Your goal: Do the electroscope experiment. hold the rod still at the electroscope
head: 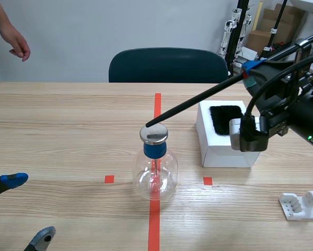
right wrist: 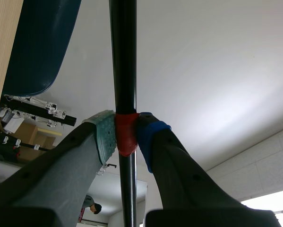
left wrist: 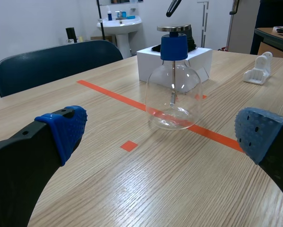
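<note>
pale wood-grain table [head: 67, 130], teal chair [head: 166, 65] behind: blue-collared glass flask electroscope [head: 155, 167] on the orange tape line [head: 154, 230]; right gripper [right wrist: 126, 135] clamps the black rod [head: 198, 102], tip at its metal cap [head: 154, 134]; left gripper [left wrist: 162, 131] gapes empty.

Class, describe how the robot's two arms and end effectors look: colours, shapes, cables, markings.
Both have thick black fingers. The left end effector has blue dotted pads. The right end effector has one grey-green pad and one blue pad. The black right arm carries looping black cables, a pale grey block and a small green light.
</note>
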Robot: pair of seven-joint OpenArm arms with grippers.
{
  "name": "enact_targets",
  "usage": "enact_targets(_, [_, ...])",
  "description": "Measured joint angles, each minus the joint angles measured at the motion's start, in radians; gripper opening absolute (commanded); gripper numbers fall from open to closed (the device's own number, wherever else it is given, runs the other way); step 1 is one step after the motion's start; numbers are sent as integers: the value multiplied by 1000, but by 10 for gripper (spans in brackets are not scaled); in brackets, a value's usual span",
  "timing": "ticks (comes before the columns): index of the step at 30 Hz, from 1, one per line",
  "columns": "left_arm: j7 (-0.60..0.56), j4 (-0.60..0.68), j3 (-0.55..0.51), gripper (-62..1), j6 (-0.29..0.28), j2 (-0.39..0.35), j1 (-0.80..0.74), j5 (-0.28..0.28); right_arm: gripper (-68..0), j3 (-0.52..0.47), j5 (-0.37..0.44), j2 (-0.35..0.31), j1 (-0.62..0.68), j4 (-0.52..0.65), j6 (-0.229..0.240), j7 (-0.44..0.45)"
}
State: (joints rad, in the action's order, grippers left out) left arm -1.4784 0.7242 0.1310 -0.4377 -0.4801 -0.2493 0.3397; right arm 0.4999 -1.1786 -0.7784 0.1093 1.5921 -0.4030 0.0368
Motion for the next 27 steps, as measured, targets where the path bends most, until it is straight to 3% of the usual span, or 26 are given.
enact_targets(9, [0,0,0,14,0,0,0,0,-616,0,13,0,0,0,-2,10])
enact_targets(18, [0,0,0,14,0,0,0,0,-616,-51,225,-45,32,82,-18,45])
enact_targets(27, [0,0,0,14,0,0,0,0,-616,-231,345,-66,314,332,-47,52])
